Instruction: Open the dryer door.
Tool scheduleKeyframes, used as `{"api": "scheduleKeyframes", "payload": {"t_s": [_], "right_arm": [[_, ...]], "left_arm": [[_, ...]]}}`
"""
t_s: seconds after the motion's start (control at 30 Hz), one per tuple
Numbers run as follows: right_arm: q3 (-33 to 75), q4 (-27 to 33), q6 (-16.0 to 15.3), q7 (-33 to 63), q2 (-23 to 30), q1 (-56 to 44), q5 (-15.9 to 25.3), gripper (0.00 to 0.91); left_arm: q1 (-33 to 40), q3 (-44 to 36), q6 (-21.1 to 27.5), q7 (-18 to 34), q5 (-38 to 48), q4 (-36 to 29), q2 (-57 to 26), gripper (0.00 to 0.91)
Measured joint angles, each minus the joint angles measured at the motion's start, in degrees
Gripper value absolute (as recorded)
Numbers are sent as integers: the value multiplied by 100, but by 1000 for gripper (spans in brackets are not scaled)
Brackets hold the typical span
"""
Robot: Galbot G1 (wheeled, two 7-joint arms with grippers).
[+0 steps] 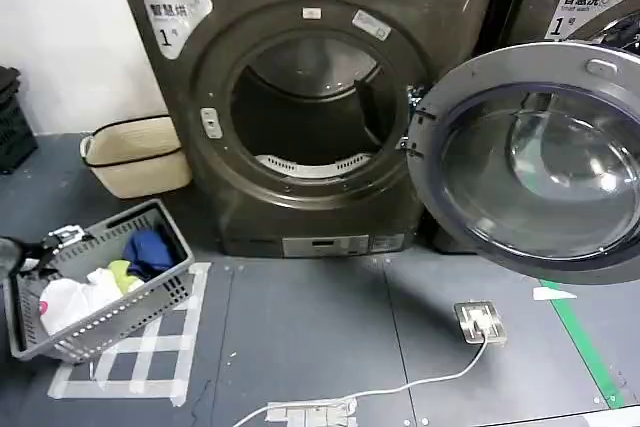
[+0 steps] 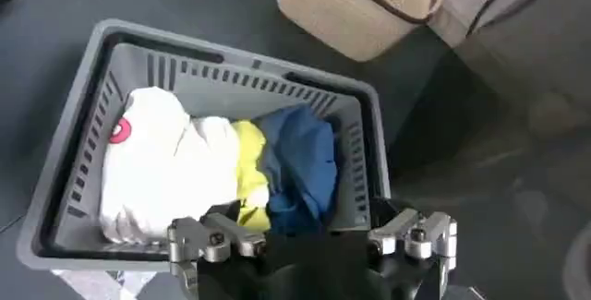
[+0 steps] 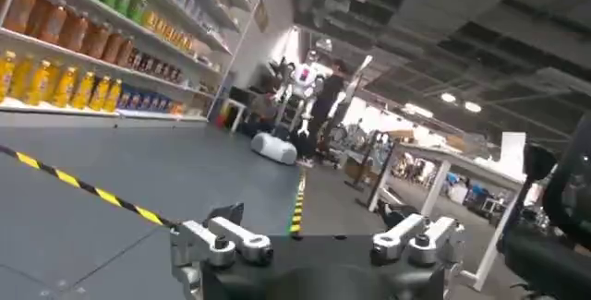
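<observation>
Dryer door point(image 1: 540, 162) apparently fully open.

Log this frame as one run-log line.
dark grey dryer door: swung fully open | drum: looks empty | left gripper: open, over grey plastic laundry basket of clothes | right gripper: open, pointed away into room

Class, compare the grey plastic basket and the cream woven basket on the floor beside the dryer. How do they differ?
The grey plastic basket has slotted walls; the cream woven basket has closed woven sides with a dark rim. The grey one holds white, yellow and blue laundry; nothing shows above the cream one's rim. The grey one sits nearer the robot, under the left hand; the cream one stands by the dryer. Both rest on the floor.
</observation>
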State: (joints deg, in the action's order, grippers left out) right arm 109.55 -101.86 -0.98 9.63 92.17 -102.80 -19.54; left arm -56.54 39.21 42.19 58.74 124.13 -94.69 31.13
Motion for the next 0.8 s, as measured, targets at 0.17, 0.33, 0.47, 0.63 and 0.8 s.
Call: {"api": "scheduleKeyframes", "payload": {"t_s": [0.17,0.33,0.47,0.63,0.8], "right_arm": [[23,94,-8,270,2,32,-30,907],[60,229,4,438,-26,16,1,907],[113,279,41,459,-46,-8,-17,907],[160,294,63,473,-71,-7,-32,907],[159,262,124,408,-66,12,-33,907]], "left_arm": [[76,-34,0,1,29,51,-37,907],[128,-117,0,0,14,79,-34,907],[124,-175,0,-1,-7,80,-7,907],[169,-228,0,-4,-21,110,-8,907],[198,-260,0,-14,-26,115,-9,907]]}}
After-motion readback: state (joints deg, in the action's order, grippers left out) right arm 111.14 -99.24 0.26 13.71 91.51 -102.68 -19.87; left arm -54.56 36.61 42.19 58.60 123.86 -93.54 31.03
